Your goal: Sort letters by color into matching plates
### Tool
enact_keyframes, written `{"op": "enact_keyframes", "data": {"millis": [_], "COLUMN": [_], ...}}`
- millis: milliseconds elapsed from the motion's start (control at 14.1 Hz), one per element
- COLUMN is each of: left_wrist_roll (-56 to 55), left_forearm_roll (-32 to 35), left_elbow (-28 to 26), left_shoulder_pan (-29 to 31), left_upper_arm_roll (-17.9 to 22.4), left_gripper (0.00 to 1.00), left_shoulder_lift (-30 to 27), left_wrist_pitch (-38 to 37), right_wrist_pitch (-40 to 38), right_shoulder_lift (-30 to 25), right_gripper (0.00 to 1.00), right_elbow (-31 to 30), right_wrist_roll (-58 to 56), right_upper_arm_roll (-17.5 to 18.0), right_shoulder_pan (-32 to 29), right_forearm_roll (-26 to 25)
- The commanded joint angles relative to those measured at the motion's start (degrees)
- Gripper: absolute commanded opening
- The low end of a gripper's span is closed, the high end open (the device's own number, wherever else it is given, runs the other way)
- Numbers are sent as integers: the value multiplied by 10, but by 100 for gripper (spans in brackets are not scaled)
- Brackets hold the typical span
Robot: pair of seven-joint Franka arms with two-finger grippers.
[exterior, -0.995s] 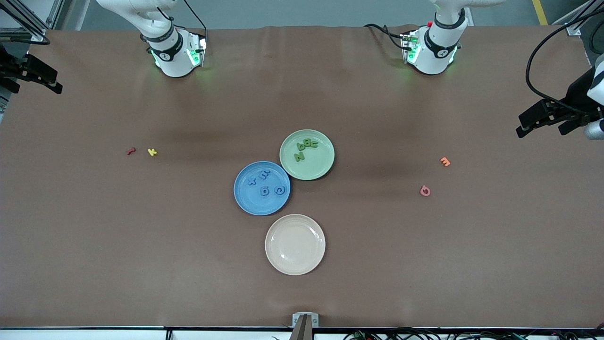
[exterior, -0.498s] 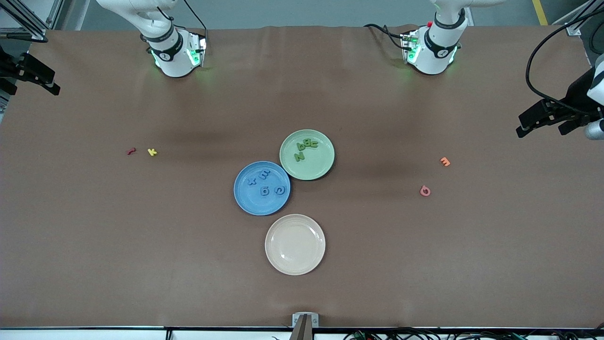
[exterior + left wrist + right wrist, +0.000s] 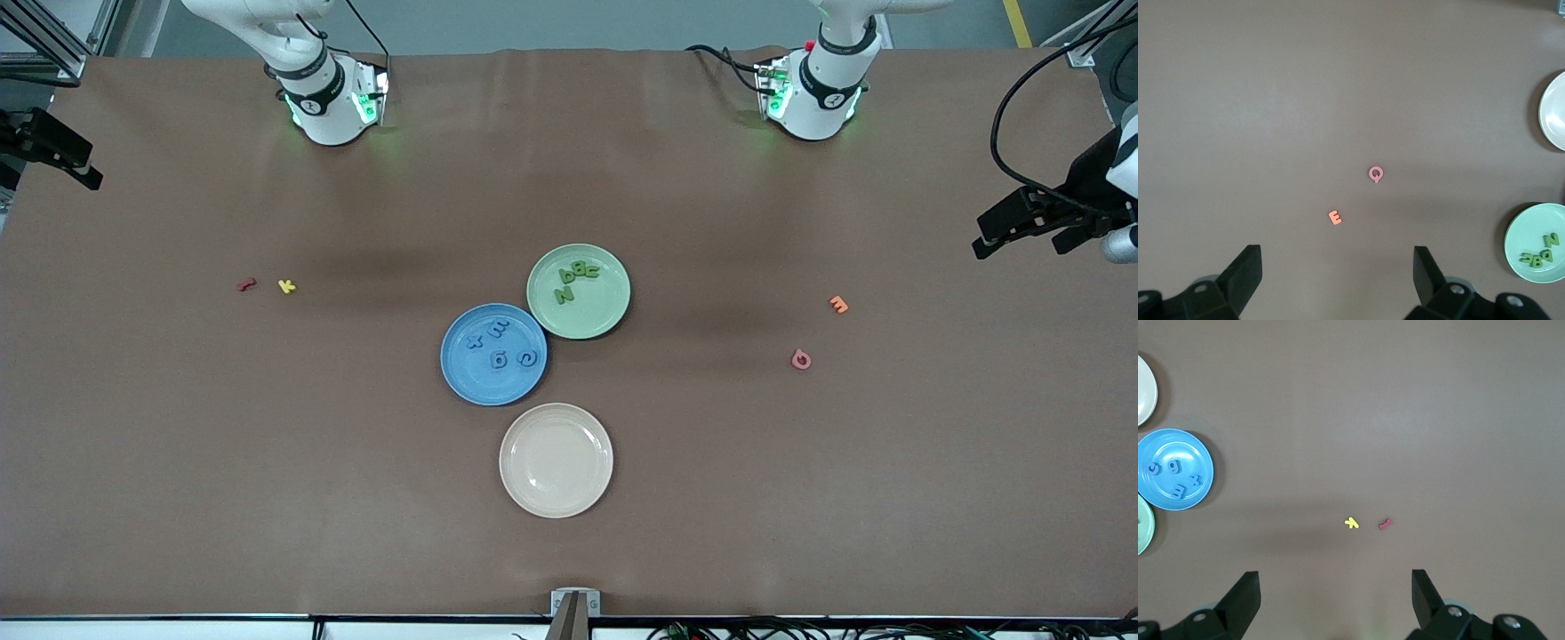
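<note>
A brown cloth-covered table holds three round shallow plates clustered near its middle. The pale green plate lies farthest from the front camera and carries four small green foam letters bunched together on the half of it farther from that camera. Touching its rim, slightly nearer the front camera and toward the right arm's end, is the blue plate, with four small blue foam letters spread across it. A cream plate sits nearest the front camera, just beside the blue one, with nothing on it.

Four stray letters lie on the bare cloth, well apart from the plates. A red letter and a yellow letter lie near each other toward the right arm's end. An orange letter E and a pink letter Q lie toward the left arm's end.

Both arms wait, drawn out to the table's ends. The left gripper hangs in the air over the edge at its own end, fingers spread apart and holding nothing; its wrist view looks down on the orange and pink letters. The right gripper hangs high over its end of the table, its fingers likewise parted and empty, looking down on the yellow and red letters with the blue plate off to one side.
</note>
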Motion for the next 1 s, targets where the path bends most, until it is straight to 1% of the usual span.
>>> {"op": "enact_keyframes", "data": {"millis": [0, 213, 427, 924], "left_wrist_roll": [1, 2, 4, 8], "left_forearm_roll": [-1, -1, -3, -3], "left_elbow": [-3, -3, -2, -2], "left_shoulder_pan": [2, 1, -1, 0], "left_upper_arm_roll": [-1, -1, -1, -1], "left_gripper": [100, 100, 100, 100], "left_shoulder_lift": [-10, -10, -10, -10], "left_wrist_pitch": [-6, -5, -4, -2], "right_wrist_pitch": [-29, -31, -50, -41], "right_shoulder_lift": [36, 37, 37, 36], "right_gripper": [100, 100, 100, 100], "right_elbow": [51, 49, 46, 41], "right_wrist_roll": [-1, -1, 0, 0], "right_upper_arm_roll": [-1, -1, -1, -1], "right_shoulder_pan": [-3, -1, 2, 10], "right_forearm_roll": [14, 13, 13, 14]}}
